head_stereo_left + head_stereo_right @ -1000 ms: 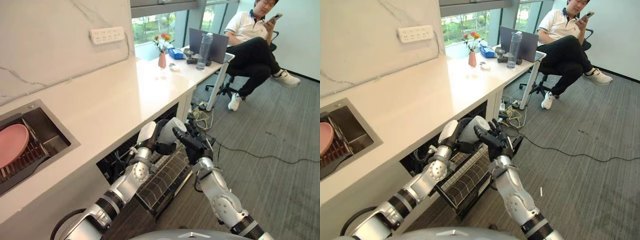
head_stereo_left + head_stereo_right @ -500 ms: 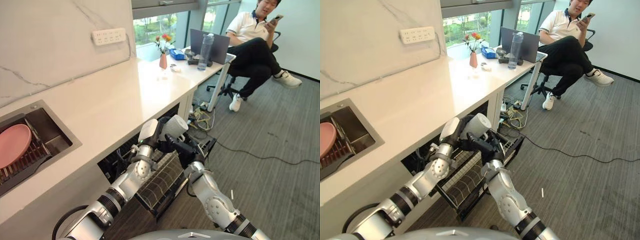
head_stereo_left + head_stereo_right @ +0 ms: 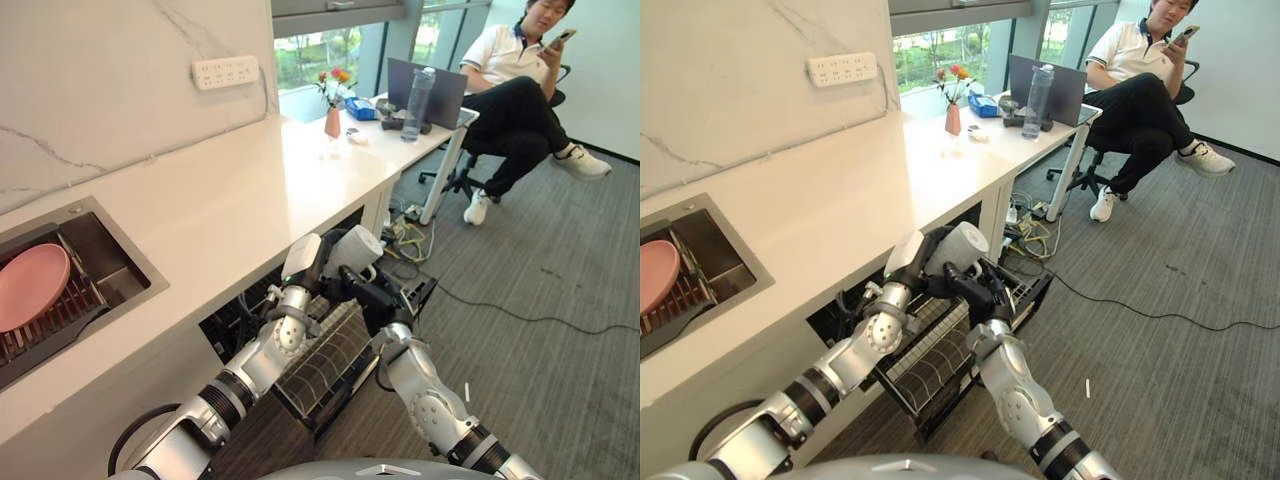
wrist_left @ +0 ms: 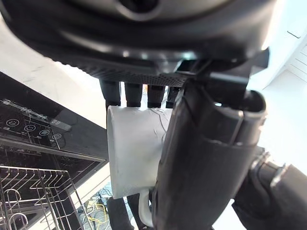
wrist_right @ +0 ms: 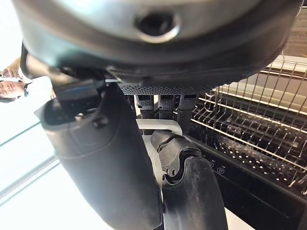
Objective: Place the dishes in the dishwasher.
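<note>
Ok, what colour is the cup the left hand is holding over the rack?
White: the cup in the left hand shows plain white, best in the left wrist view.

Office kitchenette: white counter [image 3: 210, 215], sink [image 3: 95, 275], dishwasher rack [image 3: 325, 360], laptop desk [image 3: 420, 125], carpet [image 3: 560, 260].

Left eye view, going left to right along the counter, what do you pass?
Pink plate in the sink → wall power strip → flower vase → water bottle → seated person.

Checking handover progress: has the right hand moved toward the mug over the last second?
Yes. The right hand has closed in on the white mug held by the left hand, above the dishwasher rack.
</note>
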Controlling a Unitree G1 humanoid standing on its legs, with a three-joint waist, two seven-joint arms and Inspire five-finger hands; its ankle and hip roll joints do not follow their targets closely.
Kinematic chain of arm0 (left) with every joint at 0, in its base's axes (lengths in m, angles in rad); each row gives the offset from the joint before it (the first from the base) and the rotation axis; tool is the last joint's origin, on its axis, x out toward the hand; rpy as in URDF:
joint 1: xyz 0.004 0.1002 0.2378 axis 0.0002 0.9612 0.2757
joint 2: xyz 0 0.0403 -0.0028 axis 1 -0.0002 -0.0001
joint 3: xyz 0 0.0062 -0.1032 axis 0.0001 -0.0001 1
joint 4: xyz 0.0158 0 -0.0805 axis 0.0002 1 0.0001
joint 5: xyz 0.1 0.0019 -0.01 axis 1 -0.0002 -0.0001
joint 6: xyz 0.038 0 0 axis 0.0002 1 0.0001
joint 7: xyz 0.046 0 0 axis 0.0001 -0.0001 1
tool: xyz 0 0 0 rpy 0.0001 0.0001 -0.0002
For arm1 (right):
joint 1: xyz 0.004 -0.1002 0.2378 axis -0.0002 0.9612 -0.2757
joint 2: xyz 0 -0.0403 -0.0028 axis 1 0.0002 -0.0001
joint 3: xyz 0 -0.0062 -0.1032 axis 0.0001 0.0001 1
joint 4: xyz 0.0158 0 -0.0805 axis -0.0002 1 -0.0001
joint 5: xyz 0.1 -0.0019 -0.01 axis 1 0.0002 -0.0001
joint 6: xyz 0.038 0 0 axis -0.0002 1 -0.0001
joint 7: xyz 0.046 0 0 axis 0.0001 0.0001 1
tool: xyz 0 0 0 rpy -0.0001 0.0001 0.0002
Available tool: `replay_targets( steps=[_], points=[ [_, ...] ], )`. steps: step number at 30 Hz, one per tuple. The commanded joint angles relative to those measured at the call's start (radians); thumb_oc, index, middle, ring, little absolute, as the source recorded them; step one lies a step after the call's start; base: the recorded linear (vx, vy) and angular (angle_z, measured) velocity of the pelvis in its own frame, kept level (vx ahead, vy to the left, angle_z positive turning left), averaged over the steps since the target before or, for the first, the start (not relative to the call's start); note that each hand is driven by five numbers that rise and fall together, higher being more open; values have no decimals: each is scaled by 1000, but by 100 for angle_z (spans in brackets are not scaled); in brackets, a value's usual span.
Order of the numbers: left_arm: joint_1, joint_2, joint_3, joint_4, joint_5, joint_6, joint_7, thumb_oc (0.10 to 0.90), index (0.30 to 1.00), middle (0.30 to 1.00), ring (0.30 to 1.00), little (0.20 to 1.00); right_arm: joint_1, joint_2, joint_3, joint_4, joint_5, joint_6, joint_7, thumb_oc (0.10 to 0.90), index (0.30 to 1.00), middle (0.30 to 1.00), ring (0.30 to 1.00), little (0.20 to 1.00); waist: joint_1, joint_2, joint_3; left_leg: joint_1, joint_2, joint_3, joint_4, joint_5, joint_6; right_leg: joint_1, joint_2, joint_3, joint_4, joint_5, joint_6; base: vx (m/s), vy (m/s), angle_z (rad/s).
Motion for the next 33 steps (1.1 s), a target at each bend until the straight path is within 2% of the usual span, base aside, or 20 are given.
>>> replay_targets(
  steps=[1, 6, 16, 17, 18, 19, 33],
  points=[
    [-276, -132, -115, 7, -8, -132, 25, 400, 300, 300, 300, 300, -224, 154, -10, -72, -7, -90, 96, 800, 900, 900, 900, 900, 14, 27, 31, 43, -25, 14, 13, -108, 14, 43, -31, -57, 22, -100, 50, 0, 0, 0],
    [-272, -133, -124, 3, -19, -137, 19, 400, 300, 300, 300, 300, -233, 173, -22, -58, 23, -121, 92, 800, 900, 900, 900, 900, 16, 29, 30, 44, -25, 10, 13, -109, 15, 45, -31, -59, 21, -101, 50, 6, -2, 3],
    [-276, -142, -139, 12, -26, -141, 10, 400, 300, 300, 300, 300, -273, 190, -35, -27, 29, -142, 78, 800, 900, 900, 900, 900, 21, 34, 29, 43, -29, 5, 13, -111, 17, 46, -33, -63, 21, -101, 48, 0, 0, 0],
    [-276, -143, -140, 11, -28, -141, 10, 400, 300, 300, 300, 300, -278, 190, -37, -23, 29, -144, 77, 565, 547, 547, 547, 547, 22, 34, 29, 43, -29, 4, 13, -110, 17, 47, -33, -64, 21, -101, 48, 0, 0, 0],
    [-276, -143, -142, 13, -29, -141, 7, 400, 300, 300, 300, 300, -284, 190, -40, -20, 26, -146, 74, 532, 498, 498, 498, 498, 23, 35, 29, 43, -30, 4, 13, -110, 17, 47, -34, -64, 21, -101, 49, 0, 0, 0],
    [-278, -145, -144, 15, -30, -143, 4, 400, 300, 300, 300, 300, -292, 193, -46, -13, 25, -148, 71, 400, 300, 300, 300, 300, 25, 35, 29, 42, -30, 3, 13, -111, 17, 47, -34, -65, 21, -101, 49, 0, 0, 0],
    [-268, -140, -141, 6, -47, -155, -10, 400, 300, 300, 300, 300, -292, 173, -67, -22, -30, -154, 74, 400, 300, 300, 300, 300, 28, 35, 29, 43, -32, -4, 13, -113, 19, 49, -36, -72, 21, -102, 48, -2, 1, 1]
  ],
)
